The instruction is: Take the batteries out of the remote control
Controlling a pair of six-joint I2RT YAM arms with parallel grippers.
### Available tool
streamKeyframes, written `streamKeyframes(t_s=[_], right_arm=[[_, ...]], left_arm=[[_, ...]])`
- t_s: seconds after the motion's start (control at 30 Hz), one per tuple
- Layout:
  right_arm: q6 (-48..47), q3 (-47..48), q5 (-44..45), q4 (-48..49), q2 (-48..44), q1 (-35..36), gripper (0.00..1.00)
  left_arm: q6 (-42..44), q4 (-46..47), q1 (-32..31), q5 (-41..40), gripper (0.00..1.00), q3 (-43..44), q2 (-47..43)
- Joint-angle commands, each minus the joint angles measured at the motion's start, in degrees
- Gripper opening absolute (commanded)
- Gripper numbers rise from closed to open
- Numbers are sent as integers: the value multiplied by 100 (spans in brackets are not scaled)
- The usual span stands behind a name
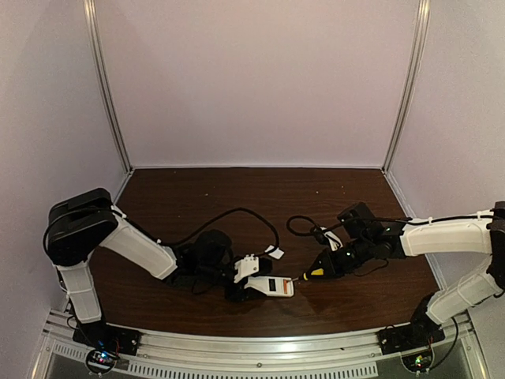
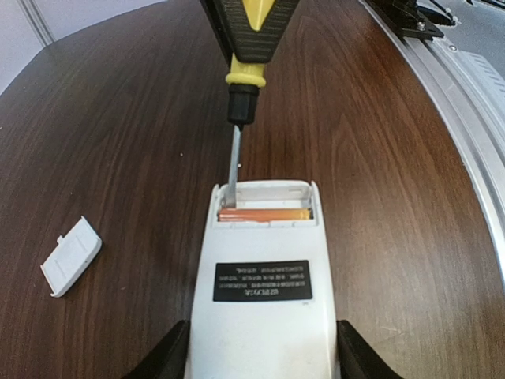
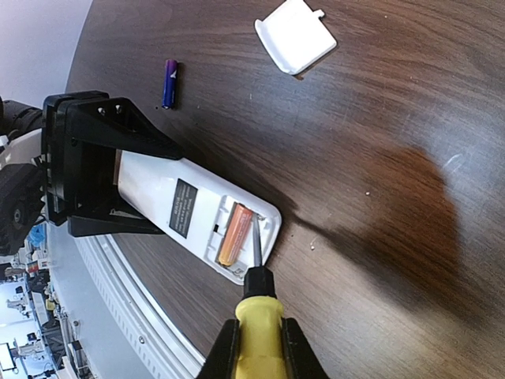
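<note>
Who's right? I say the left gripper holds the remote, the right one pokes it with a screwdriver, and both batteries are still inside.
Not quite. Only the orange battery is inside the remote control; the blue-purple battery lies out on the table, as the right wrist view shows. The holding and the screwdriver are right.

Low left arm, left hand [image 2: 263,343] clamped tight; right arm stretched leftward — right hand [image 3: 259,341] gripping too

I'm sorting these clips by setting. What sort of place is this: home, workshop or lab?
Probably a robot test cell in a lab: plain pale walls on metal posts box in a dark wooden table, and the left arm and right arm are bolted to an aluminium rail at its near edge.
</note>
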Motion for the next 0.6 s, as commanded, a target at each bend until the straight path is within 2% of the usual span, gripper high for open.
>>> streamKeyframes(t_s=[0.0, 0.1, 0.17, 0.27, 0.33, 0.4, 0.57], right_arm=[[67, 34, 331, -185, 75, 27, 0], [95, 84, 332, -263, 29, 43, 0], [109, 121, 340, -322, -7, 53, 0], [122, 188, 363, -430, -50, 79, 0], [123, 271, 397, -543, -78, 88, 0], [123, 368, 441, -676, -119, 104, 0], [105, 551, 473, -929, -219, 123, 0]], left_arm=[[280, 155, -119, -77, 36, -49, 185], [328, 96, -120, -54, 54, -30, 185], [396, -6, -120, -30, 59, 25, 170], [482, -214, -120, 18, 76, 124, 130], [524, -338, -120, 22, 80, 187, 81], [568, -434, -120, 24, 87, 225, 47], [588, -582, -120, 0, 88, 315, 6]])
